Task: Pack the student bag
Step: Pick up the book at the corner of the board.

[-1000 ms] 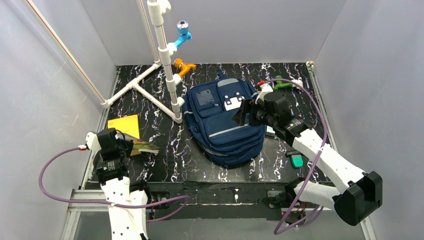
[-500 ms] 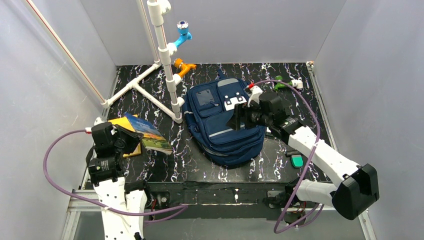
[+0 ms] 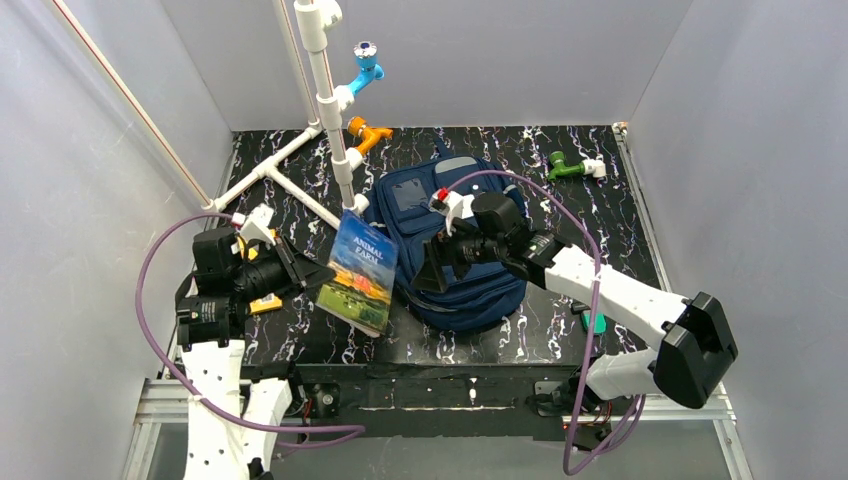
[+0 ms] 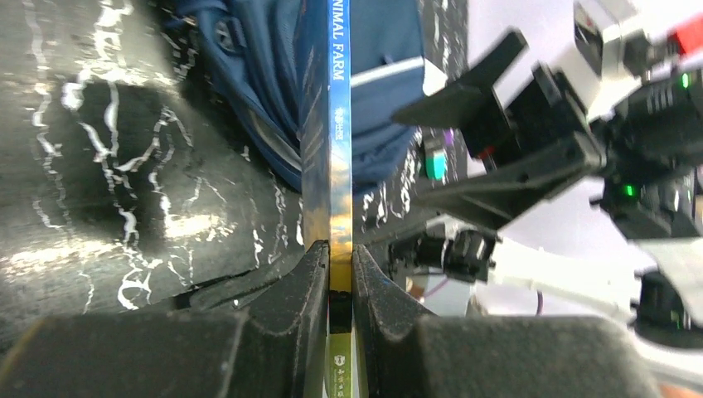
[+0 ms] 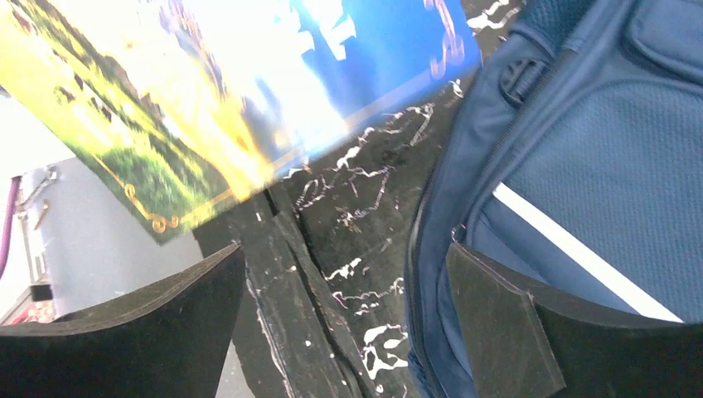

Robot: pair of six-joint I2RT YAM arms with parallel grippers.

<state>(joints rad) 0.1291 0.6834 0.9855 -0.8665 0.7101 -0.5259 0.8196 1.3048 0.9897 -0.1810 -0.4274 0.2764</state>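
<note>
With your left gripper (image 3: 305, 272) pinching the Animal Farm book (image 3: 358, 272) and your right gripper (image 3: 428, 270) wide at the left edge of the student bag (image 3: 412, 195) lying centrally, open its mouth before inserting.

It was a robot lab's test cell: plain grey panel walls (image 3: 90, 220) boxed in a black marbled table (image 3: 580, 200). Two white robot arms (image 3: 620, 295) trailing purple cables (image 3: 140, 295) stood at its edge, beside a white pipe frame (image 3: 325, 90).
</note>
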